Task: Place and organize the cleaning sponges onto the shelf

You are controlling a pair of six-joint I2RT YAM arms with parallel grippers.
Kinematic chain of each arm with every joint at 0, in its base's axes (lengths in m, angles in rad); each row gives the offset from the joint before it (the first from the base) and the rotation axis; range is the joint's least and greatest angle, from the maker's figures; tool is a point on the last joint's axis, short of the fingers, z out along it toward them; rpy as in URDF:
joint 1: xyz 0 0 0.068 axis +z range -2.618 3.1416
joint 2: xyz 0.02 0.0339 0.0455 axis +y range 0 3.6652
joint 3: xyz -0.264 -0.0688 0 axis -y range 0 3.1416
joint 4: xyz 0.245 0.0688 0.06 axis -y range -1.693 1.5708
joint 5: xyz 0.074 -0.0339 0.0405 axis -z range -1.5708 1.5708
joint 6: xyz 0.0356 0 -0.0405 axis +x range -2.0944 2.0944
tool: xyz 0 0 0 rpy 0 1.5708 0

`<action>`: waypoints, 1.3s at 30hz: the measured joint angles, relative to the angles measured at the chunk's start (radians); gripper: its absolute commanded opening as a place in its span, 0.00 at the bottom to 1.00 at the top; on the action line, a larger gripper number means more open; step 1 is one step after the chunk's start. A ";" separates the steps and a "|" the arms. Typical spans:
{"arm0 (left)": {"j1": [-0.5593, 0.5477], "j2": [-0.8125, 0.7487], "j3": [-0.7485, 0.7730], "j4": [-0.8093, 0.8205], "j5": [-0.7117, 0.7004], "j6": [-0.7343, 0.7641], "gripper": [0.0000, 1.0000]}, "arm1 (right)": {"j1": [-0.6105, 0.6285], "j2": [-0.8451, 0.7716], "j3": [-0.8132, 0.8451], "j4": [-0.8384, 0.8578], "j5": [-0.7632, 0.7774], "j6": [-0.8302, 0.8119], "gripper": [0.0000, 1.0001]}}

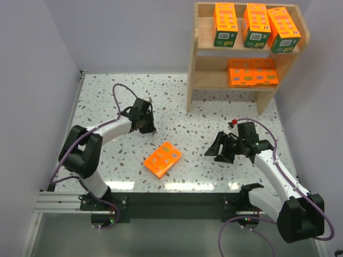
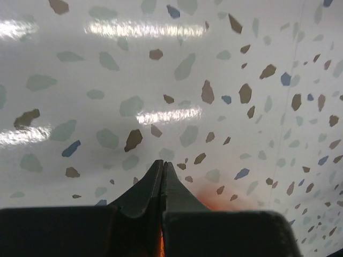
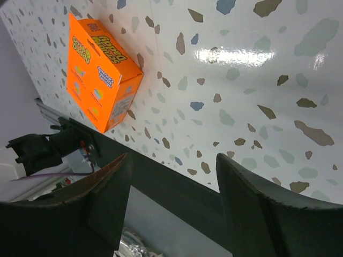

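Over table (image 3: 241, 80): right tool (image 3: 172, 160) spread (empty)

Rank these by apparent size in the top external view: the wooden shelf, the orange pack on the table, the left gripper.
1. wooden shelf, clearly the largest.
2. orange pack.
3. left gripper, a little smaller, though seen foreshortened, so less sure.

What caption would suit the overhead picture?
Five sponge packs sit on the shelf; the last pack lies flat on the table.
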 measured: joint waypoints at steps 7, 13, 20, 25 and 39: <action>-0.109 0.047 -0.033 0.017 0.092 0.027 0.00 | 0.005 0.038 0.000 0.014 -0.013 -0.016 0.68; -0.248 0.085 -0.006 0.042 0.196 0.060 0.00 | 0.060 0.161 0.029 0.035 -0.029 -0.055 0.68; -0.301 0.079 -0.024 0.066 0.289 0.063 0.00 | 0.113 0.290 0.076 0.137 -0.051 -0.080 0.68; -0.301 -0.008 -0.087 0.068 0.320 0.057 0.00 | 0.175 0.354 0.050 0.250 -0.109 -0.081 0.68; -0.269 -0.509 -0.104 -0.100 -0.019 -0.065 0.00 | 0.229 0.479 -0.065 0.590 -0.336 -0.033 0.56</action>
